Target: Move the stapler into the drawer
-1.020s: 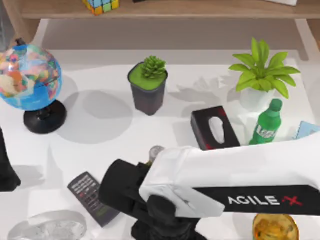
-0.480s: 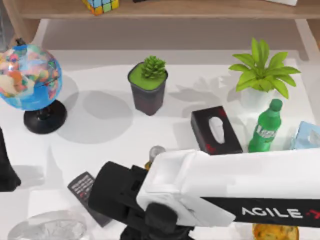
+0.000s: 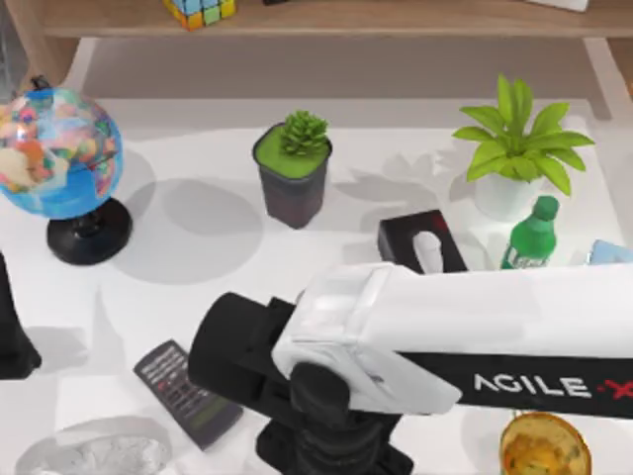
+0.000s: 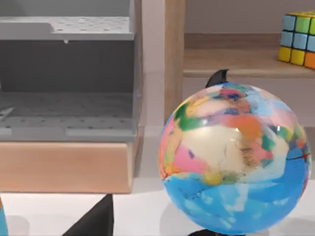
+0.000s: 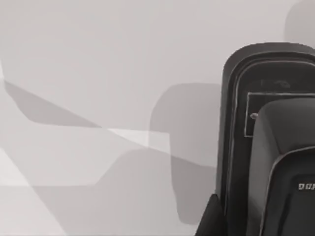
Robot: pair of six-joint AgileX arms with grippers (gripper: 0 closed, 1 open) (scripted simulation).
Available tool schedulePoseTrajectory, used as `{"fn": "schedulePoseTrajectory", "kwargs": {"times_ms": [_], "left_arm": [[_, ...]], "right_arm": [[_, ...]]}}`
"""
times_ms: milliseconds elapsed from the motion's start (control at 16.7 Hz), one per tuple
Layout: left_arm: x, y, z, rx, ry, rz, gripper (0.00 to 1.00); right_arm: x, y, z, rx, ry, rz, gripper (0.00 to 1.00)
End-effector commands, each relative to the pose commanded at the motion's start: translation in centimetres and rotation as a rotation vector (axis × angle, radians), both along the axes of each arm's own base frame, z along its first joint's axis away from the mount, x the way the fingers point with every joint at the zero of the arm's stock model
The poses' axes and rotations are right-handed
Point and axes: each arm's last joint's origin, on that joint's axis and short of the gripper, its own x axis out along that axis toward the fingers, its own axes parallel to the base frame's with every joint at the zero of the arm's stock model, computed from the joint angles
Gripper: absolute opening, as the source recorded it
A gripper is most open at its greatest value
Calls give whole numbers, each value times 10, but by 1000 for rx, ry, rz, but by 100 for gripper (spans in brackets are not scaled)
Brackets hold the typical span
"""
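The right arm (image 3: 475, 317), white with a black wrist, reaches in from the right edge of the white counter (image 3: 198, 257) and bends down near the middle of the front edge, so that the right gripper (image 3: 326, 450) points at the surface beside the flat dark-grey remote with buttons (image 3: 188, 394). The wrist is turned downward, I judge, to bring the tool straight over its target from above. In the right wrist view the small glossy black stapler with a rounded end (image 5: 275, 147) sits very close to the camera against the bare counter, a soft shadow beside it; whether it rests on the surface or is lifted is not clear, and whether this gripper is spread or clamped on it I cannot tell. The left arm (image 3: 12, 332) is parked at the left edge, its camera looking past the multicoloured globe on a black stand (image 4: 234, 162) toward the grey-lined drawer with a pale wooden front (image 4: 66, 123), which appears pulled out at the back left corner; the state of that gripper cannot be told either. The stapler is well apart from the drawer, so the carry across the counter, past the globe, looks not yet done
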Motion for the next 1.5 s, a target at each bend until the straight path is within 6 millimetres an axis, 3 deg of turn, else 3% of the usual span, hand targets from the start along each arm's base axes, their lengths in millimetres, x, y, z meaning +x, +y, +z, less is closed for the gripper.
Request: {"fn": "schedulePoseTrajectory", "kwargs": {"times_ms": [300, 540, 840, 1200, 1500], "left_arm": [[0, 0, 0, 0, 0, 0, 100], [0, 0, 0, 0, 0, 0, 100], [0, 0, 0, 0, 0, 0, 100], [0, 0, 0, 0, 0, 0, 100], [0, 0, 0, 0, 0, 0, 100]], "right_arm": [[4, -2, 10, 26, -4, -11, 0], [28, -12, 52, 121, -21, -49, 0], [73, -54, 103, 209, -67, -98, 0], [135, -102, 124, 255, -125, -128, 0], [169, -144, 150, 325, -186, -106, 0]]}}
